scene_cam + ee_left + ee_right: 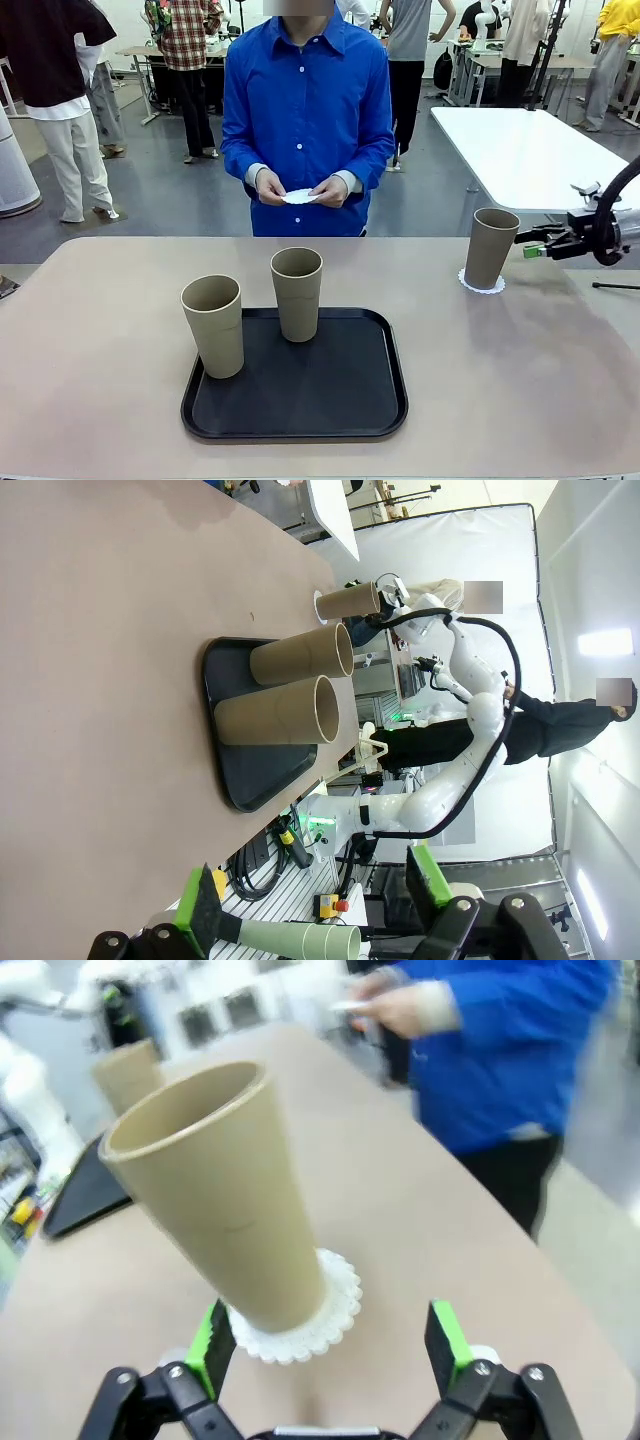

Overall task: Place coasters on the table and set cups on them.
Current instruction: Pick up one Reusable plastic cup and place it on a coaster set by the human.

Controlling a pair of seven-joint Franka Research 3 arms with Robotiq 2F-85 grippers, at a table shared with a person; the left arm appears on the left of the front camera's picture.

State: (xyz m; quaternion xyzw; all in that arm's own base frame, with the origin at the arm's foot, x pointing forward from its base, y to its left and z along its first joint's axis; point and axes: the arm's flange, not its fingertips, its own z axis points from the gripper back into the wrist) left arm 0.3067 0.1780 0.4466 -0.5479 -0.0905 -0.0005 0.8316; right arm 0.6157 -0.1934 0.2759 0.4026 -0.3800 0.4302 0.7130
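While upright, 2 empty cups (213, 325) (297, 293) on tray (340, 400)

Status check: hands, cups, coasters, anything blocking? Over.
Left hand open, holding nothing. Right hand open beside tan tapered tumbler on white lacy paper doily, not gripping. Two more tumblers on black rectangular tray. Person holds another doily; nothing blocking.

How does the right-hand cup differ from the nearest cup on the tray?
The right-hand cup stands on a white coaster on the table; the nearest tray cup stands on the black tray, with no coaster beneath. The open right gripper is close beside the right-hand cup; no gripper is near the nearest tray cup. Both stand upright, tan, same shape.
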